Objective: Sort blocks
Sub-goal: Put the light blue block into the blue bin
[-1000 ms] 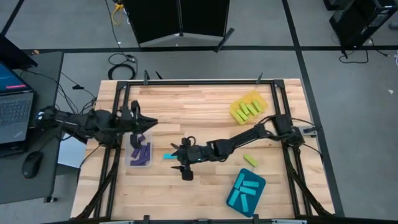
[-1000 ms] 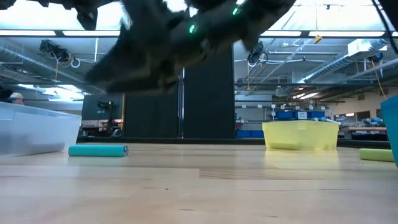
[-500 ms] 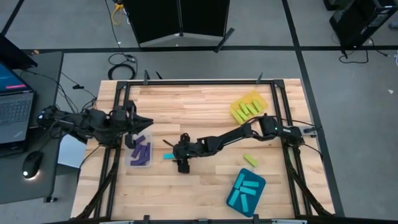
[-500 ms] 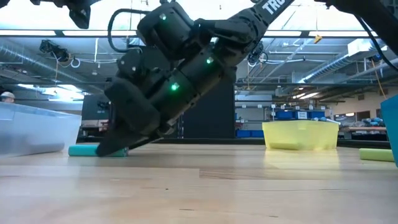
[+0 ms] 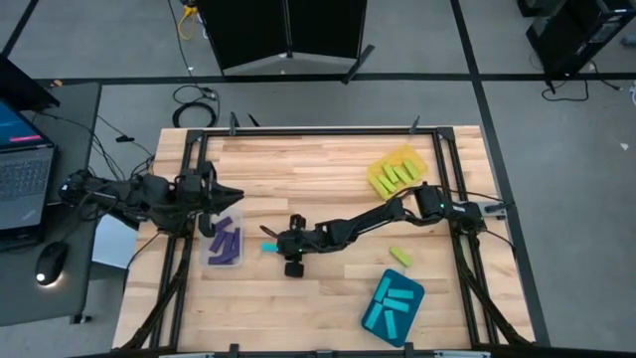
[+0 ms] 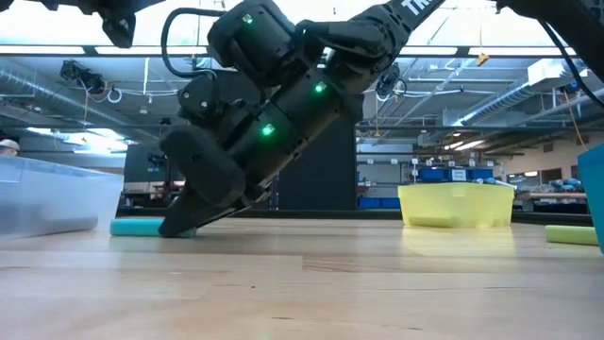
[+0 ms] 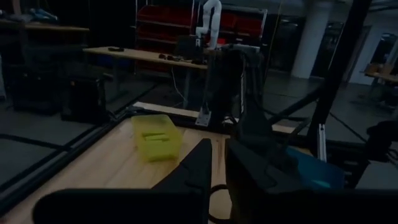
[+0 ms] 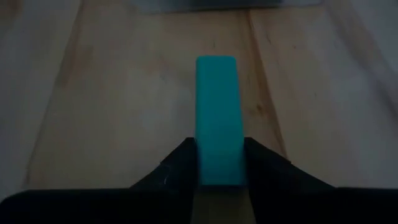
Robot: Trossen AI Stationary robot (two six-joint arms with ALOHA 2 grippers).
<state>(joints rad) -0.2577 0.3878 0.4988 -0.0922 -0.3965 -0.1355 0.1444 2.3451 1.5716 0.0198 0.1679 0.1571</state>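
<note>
One cyan block (image 8: 216, 118) lies on the table (image 5: 328, 169) beside the clear tray (image 5: 209, 257), clamped by the right gripper (image 5: 275, 245). Only its near end is pinched, so lifting could tip it loose. Left gripper (image 5: 231, 196) hangs slightly open above the tray.

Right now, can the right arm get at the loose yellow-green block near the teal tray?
Probably not at once: the right gripper is down on the table with its fingers closed around a cyan block. The yellow-green block lies in the open beside that arm, nothing covering it.
</note>
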